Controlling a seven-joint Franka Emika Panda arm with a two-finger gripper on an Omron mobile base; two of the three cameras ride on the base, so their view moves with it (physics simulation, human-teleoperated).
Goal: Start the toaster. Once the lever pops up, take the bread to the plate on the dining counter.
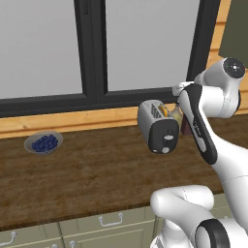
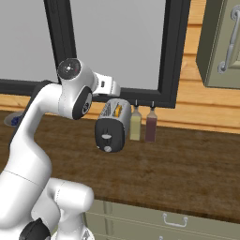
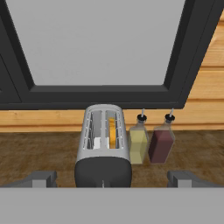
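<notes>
The silver-grey toaster [image 3: 103,144] stands on the wood-grain counter under the window, its black end panel [image 1: 164,138] facing me. A tan slice of bread [image 3: 112,132] stands upright in its right slot and shows as an orange sliver from the base cameras [image 1: 166,111] [image 2: 118,111]. My gripper [image 3: 112,179] hovers above and in front of the toaster [image 2: 111,126], open wide, with its fingertips [image 3: 43,178] well apart on either side of the black end. Nothing is between them. The plate and the dining counter are out of view.
Two bottles stand just right of the toaster, one pale yellow [image 3: 138,142] and one dark red [image 3: 160,142]. A grey bowl of blue berries [image 1: 43,143] sits far left on the counter. A wall cabinet [image 2: 220,42] hangs at upper right.
</notes>
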